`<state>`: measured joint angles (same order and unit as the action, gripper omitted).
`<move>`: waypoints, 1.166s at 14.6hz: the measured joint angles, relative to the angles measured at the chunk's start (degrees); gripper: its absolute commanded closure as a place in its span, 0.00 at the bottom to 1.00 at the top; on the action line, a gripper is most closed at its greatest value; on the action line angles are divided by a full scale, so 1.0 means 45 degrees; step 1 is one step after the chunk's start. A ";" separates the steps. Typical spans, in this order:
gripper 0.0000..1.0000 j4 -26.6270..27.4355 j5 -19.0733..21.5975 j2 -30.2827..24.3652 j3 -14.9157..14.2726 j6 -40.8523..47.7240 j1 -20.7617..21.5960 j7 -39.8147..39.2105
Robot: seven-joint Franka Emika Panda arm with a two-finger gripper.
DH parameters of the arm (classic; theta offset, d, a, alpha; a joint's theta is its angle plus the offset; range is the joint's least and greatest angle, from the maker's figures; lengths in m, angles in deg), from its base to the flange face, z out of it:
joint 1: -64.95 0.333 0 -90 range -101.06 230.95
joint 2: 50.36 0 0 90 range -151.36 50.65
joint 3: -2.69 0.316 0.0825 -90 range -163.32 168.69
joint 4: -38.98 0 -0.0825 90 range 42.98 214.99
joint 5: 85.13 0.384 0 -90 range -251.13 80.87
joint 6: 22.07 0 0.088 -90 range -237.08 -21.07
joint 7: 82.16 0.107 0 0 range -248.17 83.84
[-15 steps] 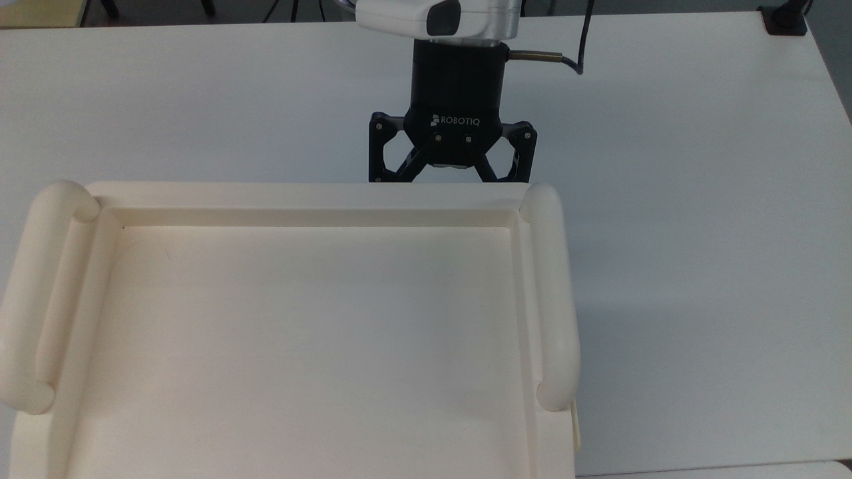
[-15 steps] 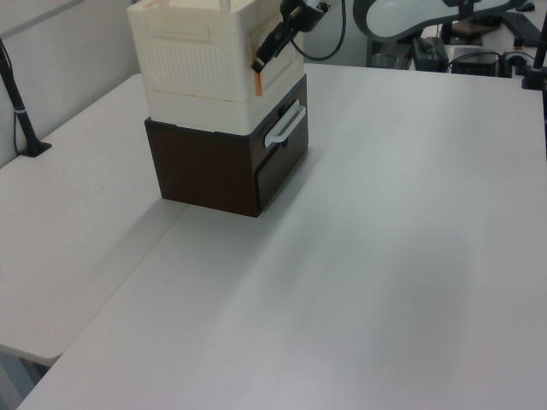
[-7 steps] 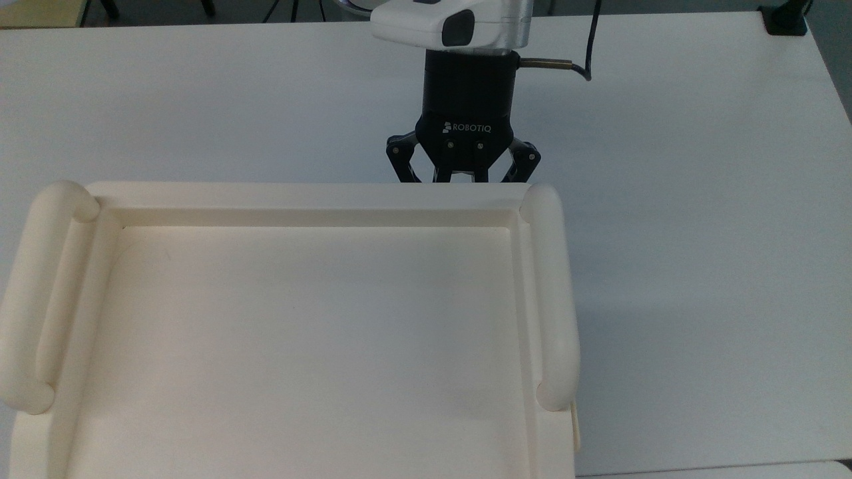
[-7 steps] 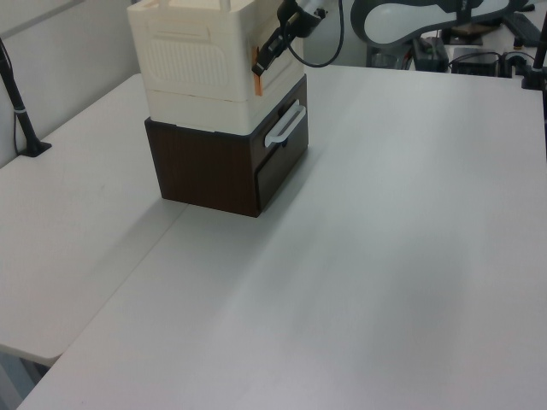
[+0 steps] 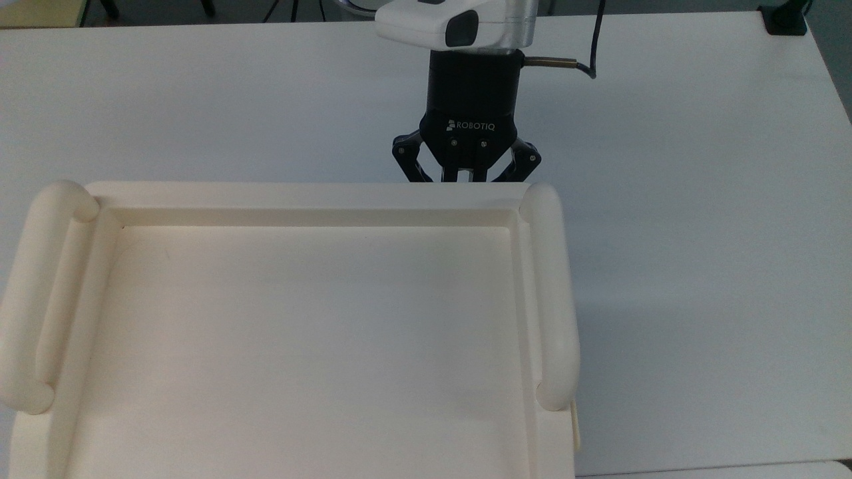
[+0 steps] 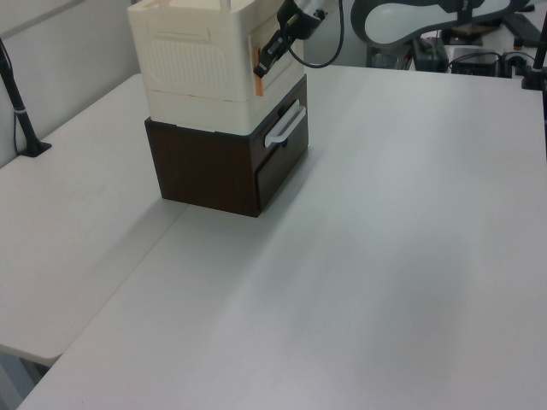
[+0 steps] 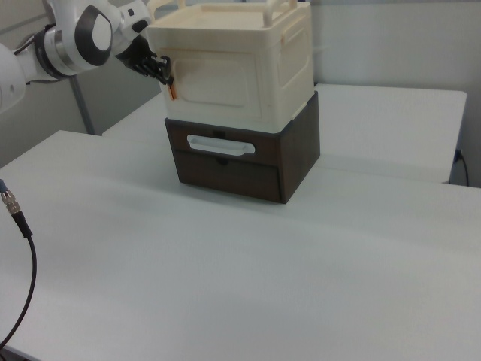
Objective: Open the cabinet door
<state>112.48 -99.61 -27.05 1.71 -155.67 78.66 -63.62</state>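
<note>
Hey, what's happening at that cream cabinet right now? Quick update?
Gripper shut on orange tab at door edge. Cabinet door closed. Nothing in the way.

The gripper [image 5: 466, 174] is a black two-finger unit with a cylindrical black body marked "ROBOTIQ" in white. Small screws sit just behind the jaws on the linkage plates. Behind the body, a silver ring joins a white wrist housing [image 5: 452, 20] with a dark grey oval insert. A black cable [image 5: 589, 40] leaves a brass-coloured connector beside the body. The arm links [image 7: 71, 34] are white with grey joint caps.
</note>
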 measured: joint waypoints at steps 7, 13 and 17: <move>0.00 -0.0024 0.0681 -0.0862 0.0229 0.4173 -0.0018 -0.0008; 0.00 -0.0046 0.1109 -0.2326 0.0232 0.7224 -0.0035 -0.0107; 0.00 -0.0308 0.1432 -0.2824 0.0233 0.5069 -0.0050 -0.0107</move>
<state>111.09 -93.17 -39.76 2.76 -132.86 78.43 -64.10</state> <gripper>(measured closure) 0.000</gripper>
